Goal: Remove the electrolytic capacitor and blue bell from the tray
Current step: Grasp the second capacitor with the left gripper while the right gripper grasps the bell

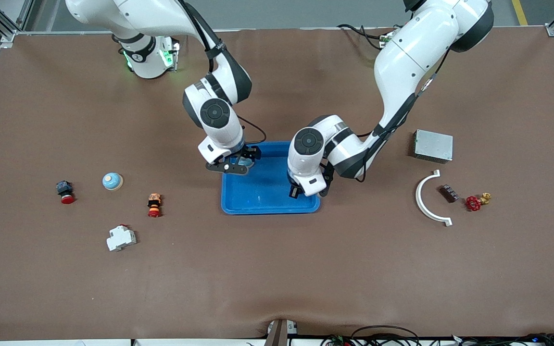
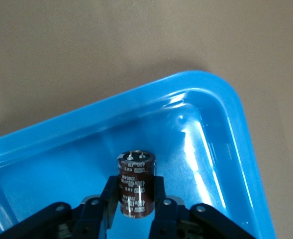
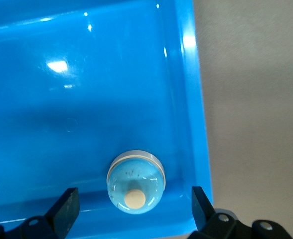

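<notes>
A blue tray [image 1: 262, 199] lies at the table's middle. My left gripper [image 1: 309, 191] is low in the tray corner nearer the front camera, toward the left arm's end. In the left wrist view it [image 2: 135, 188] is shut on a dark brown capacitor [image 2: 136, 169], lying on its side on the tray floor [image 2: 201, 79]. The capacitor is hidden in the front view. My right gripper [image 1: 237, 164] is over the tray corner toward the right arm's base. In the right wrist view it [image 3: 134, 196] is open, fingers wide on either side of a light-blue bell [image 3: 136, 180] resting in the tray [image 3: 198, 99].
Toward the right arm's end lie a second blue bell [image 1: 112, 181], two red push buttons [image 1: 65, 191] [image 1: 154, 204] and a white breaker [image 1: 121, 238]. Toward the left arm's end lie a grey metal box [image 1: 433, 145], a white curved piece [image 1: 428, 199], a small brown part [image 1: 449, 193] and a red valve [image 1: 474, 203].
</notes>
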You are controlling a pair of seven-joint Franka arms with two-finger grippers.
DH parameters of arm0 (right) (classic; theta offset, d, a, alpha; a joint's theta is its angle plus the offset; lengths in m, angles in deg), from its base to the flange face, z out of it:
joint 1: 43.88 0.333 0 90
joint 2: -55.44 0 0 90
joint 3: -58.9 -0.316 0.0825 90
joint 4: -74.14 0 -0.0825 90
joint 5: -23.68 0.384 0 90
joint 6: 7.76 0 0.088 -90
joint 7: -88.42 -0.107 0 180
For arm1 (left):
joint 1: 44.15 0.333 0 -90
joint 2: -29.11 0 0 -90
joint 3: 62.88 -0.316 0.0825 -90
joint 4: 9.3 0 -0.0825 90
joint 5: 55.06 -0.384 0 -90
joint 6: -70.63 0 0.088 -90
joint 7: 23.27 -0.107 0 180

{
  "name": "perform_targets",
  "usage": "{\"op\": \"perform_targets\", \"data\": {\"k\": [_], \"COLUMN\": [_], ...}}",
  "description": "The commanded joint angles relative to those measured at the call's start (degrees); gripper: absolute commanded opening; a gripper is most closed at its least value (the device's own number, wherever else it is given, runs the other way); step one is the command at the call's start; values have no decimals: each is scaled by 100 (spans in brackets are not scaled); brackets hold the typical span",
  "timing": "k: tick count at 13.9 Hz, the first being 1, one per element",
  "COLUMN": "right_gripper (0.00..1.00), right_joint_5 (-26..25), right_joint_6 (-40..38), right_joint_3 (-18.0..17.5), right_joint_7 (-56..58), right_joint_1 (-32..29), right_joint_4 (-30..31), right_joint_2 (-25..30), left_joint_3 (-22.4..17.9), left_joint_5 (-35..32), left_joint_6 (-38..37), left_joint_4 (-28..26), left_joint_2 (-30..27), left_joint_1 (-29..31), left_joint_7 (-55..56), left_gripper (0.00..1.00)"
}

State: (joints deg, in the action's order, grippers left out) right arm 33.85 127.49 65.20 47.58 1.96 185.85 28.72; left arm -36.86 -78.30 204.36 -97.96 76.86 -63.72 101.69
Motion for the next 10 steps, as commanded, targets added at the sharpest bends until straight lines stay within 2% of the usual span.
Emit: {"op": "perform_targets", "data": {"k": [1,6,10], "right_gripper": [100,100,100], "right_joint_5": [99,90,81], "right_joint_6": [221,239,247], "right_joint_3": [82,82,82], "right_joint_7": [-179,-143,-117], "right_joint_1": [180,206,259], "right_joint_4": [-9,-9,-35], "right_joint_2": [-183,-421,-579], "left_joint_3": [-36,-1,61], "left_joint_5": [-154,-154,205], "left_joint_6": [13,-434,-1138], "left_joint_4": [147,227,-1], "left_joint_2": [-151,-757,-1407], "left_joint_1": [-56,233,751], "left_joint_7": [55,-357,-1612], "left_gripper": [0,0,0]}}
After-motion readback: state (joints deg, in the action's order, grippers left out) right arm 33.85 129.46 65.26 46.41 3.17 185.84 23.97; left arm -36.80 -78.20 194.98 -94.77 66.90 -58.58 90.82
